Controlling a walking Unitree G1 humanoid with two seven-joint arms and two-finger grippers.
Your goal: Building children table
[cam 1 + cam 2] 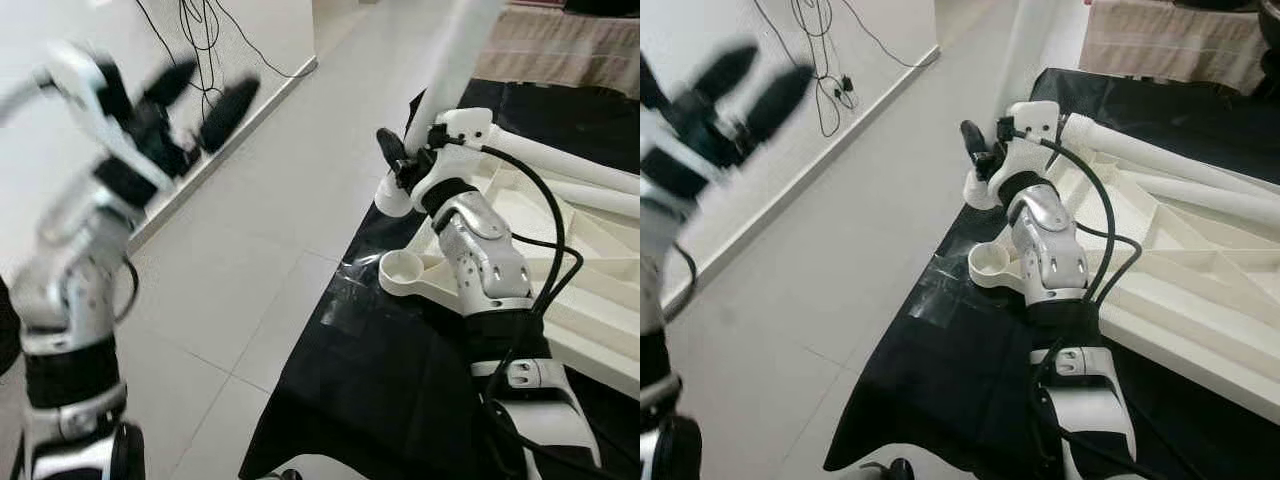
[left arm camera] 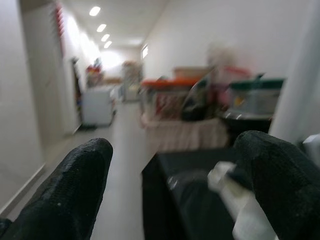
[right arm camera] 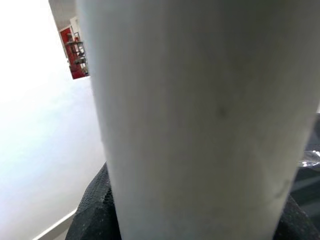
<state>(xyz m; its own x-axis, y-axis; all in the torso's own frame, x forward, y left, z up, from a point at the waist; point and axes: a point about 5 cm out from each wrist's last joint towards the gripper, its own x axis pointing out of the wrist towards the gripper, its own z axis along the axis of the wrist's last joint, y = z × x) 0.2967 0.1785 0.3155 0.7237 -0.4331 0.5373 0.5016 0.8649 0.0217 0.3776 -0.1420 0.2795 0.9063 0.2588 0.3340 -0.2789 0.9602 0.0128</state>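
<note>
The children's table top lies upside down on a black sheet spread over a raised work table. Its ribbed white underside faces up, which puts the round corner leg socket open to the ceiling and ready to receive a leg. Other white legs lie across the underside further back.

The right end effector is closed around a white table leg. It grips near the leg's lower end. The leg stands nearly upright, tilted a little, with its foot just above and behind the open socket. The right wrist view confirms the hold: the white tube sits tight against the black fingers at both sides. The grip low on the leg appears chosen to give control over the end that must enter the socket. The upright pose suits a downward push into it.

The left end effector is raised on the robot's left, over bare floor, well apart from the table parts. Its fingers are spread wide and hold nothing. It is blurred in the head views, so its exact pose is uncertain. In the inspector's judgement it is kept clear of the work, or is being brought round to steady the leg.

Assessment: the step in hand is seating a leg. The leg foot is not yet in the socket. The risk is misalignment, since the leg leans and the socket rim is narrow.
</note>
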